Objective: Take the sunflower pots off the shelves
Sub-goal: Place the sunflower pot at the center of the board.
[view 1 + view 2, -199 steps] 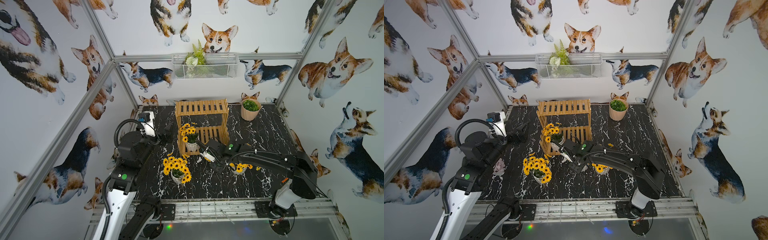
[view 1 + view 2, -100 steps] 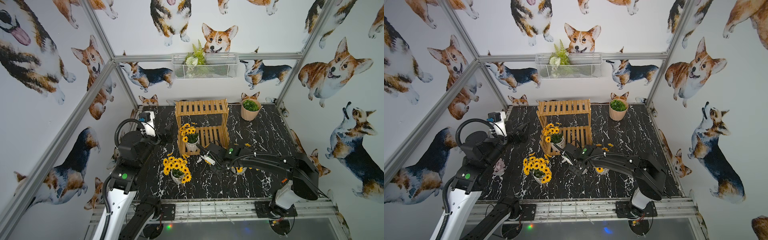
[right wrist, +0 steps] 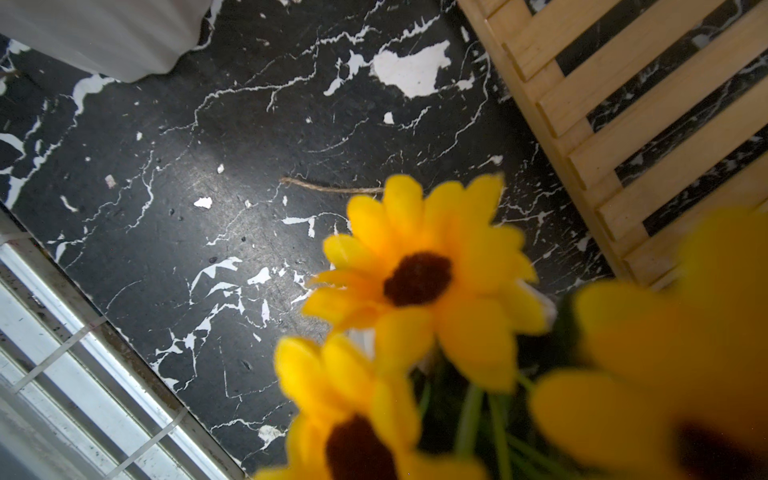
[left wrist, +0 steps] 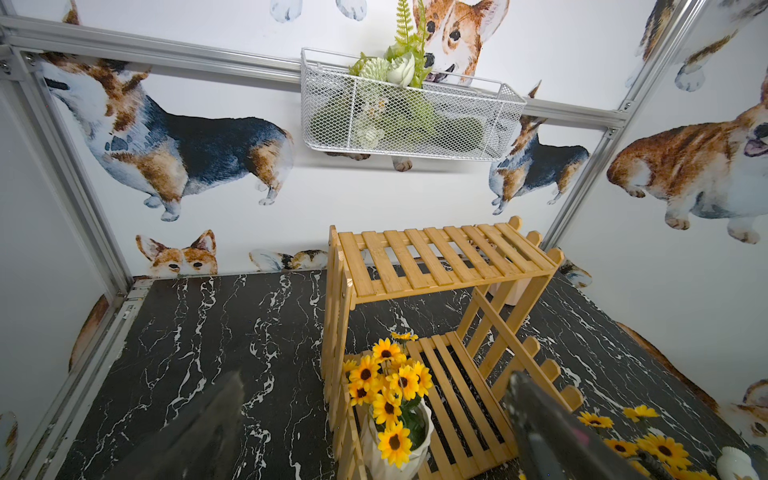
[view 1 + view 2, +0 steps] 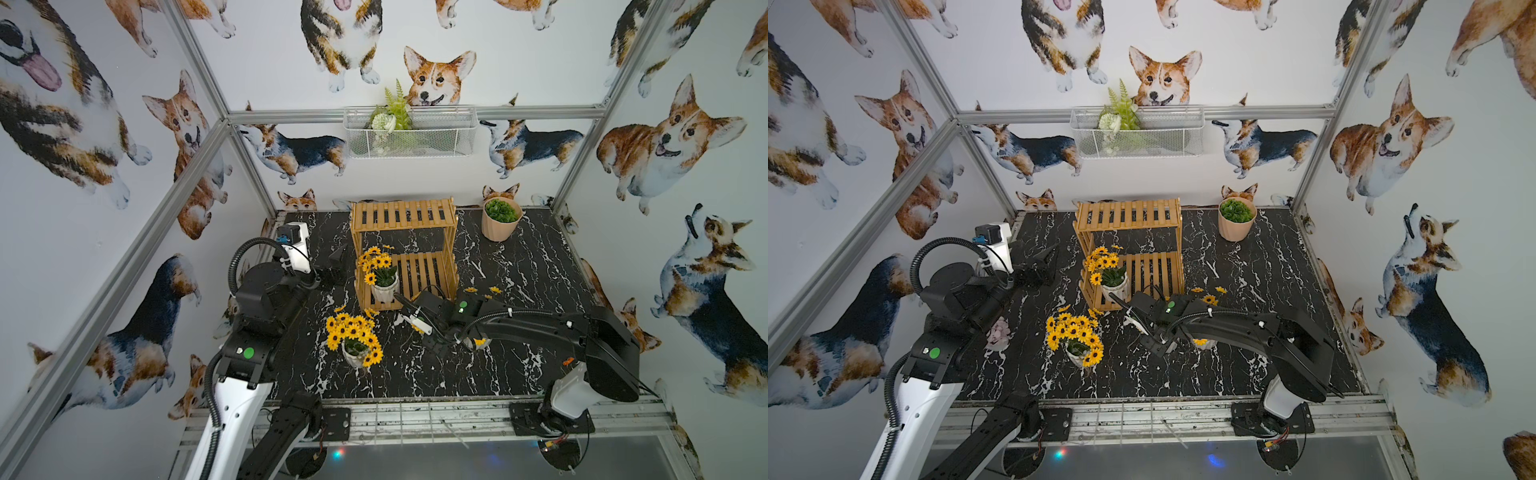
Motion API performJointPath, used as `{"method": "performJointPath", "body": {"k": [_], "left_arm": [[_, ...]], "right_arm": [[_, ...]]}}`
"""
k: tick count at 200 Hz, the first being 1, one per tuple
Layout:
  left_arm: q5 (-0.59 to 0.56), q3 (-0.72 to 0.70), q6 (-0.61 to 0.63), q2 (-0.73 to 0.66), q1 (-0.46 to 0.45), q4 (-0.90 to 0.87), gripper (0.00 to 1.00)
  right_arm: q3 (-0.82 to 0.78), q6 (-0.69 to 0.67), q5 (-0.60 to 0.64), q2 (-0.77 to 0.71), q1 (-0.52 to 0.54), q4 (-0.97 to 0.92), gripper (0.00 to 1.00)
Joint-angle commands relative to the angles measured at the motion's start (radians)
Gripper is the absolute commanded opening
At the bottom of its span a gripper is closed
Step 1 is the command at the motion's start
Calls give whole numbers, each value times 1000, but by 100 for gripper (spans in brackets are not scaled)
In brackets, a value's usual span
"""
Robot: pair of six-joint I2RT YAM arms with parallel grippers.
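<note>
Black left gripper (image 5: 336,266) sits unmoved at centre left, jaws wide, beside the wooden shelves (image 5: 403,216). One sunflower pot (image 5: 384,289) remains on their lower tier. A second sunflower pot (image 5: 356,353) stands on the marble table (image 5: 519,270). Right of centre, the right gripper (image 5: 440,347), jaws shut apparently on a third sunflower pot (image 5: 478,343), has sunk lower, so set-down looks close.

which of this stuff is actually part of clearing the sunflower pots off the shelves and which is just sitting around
Part of the job:
- wooden shelves
- sunflower pot on the lower tier
- sunflower pot on the table
- sunflower pot under the right arm, partly hidden

Just lying about:
- beige pot of green foliage
- wire basket
- white-flower-and-fern bunch in it
- scrap of twine
</note>
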Motion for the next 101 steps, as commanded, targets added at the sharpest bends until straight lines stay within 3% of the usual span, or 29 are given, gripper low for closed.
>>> {"method": "performJointPath", "body": {"k": [1, 51, 101], "left_arm": [[1, 4, 0, -2, 2, 12, 100], [1, -4, 0, -6, 2, 13, 100], [0, -11, 0, -7, 1, 18, 100]], "right_arm": [[-10, 20, 9, -11, 5, 37, 0], [-31, 34, 6, -5, 10, 56, 0], [-43, 43, 1, -3, 15, 65, 6]]}}
